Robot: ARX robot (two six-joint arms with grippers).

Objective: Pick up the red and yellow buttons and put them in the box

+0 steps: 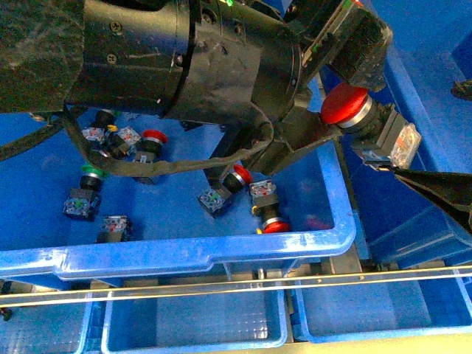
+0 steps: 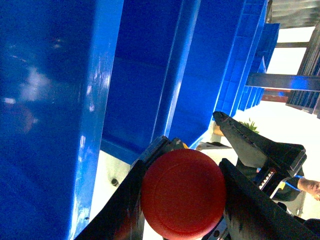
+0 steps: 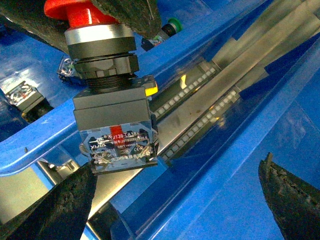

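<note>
My left gripper (image 1: 346,99) is shut on a red button (image 1: 345,105), its black body and clear base pointing right. It holds the button in the air over the right wall of the middle crate, beside the box (image 1: 431,66). In the left wrist view the red cap (image 2: 183,193) fills the gap between the fingers (image 2: 125,210). In the right wrist view the held button (image 3: 112,120) hangs above the crate rims. My right gripper (image 3: 175,210) is open and empty; one finger (image 1: 442,193) shows below the held button. No yellow cap shows.
The middle crate (image 1: 221,247) holds loose buttons: red caps (image 1: 154,137), (image 1: 240,175), (image 1: 274,224) and a green cap (image 1: 92,171). The left arm's cable (image 1: 147,169) hangs over them. Shallow gridded trays (image 1: 192,324) and a metal rail (image 1: 236,286) lie in front.
</note>
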